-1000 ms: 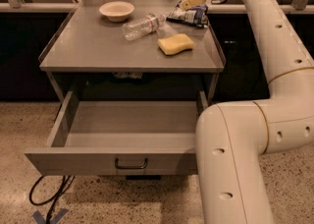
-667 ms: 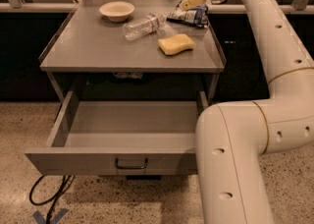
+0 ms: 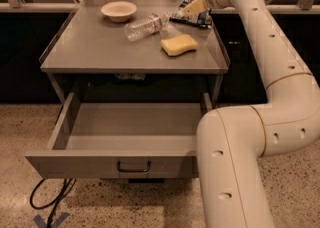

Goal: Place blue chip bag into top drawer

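The blue chip bag lies flat at the back right corner of the grey cabinet top. It is dark blue with white patches. My gripper reaches in from the right and sits over the bag's back edge, well above its surface. The top drawer is pulled wide open below the cabinet top, with its dark wire handle at the centre of the front panel. The inside of the drawer shows nothing in it.
A yellow sponge lies in front of the bag. A clear plastic bottle lies on its side at mid top, and a white bowl stands at the back left. My arm fills the right foreground beside the drawer. A black cable lies on the floor.
My gripper has dropped slightly toward the blue chip bag. The bag, the drawer and the other objects have not moved.
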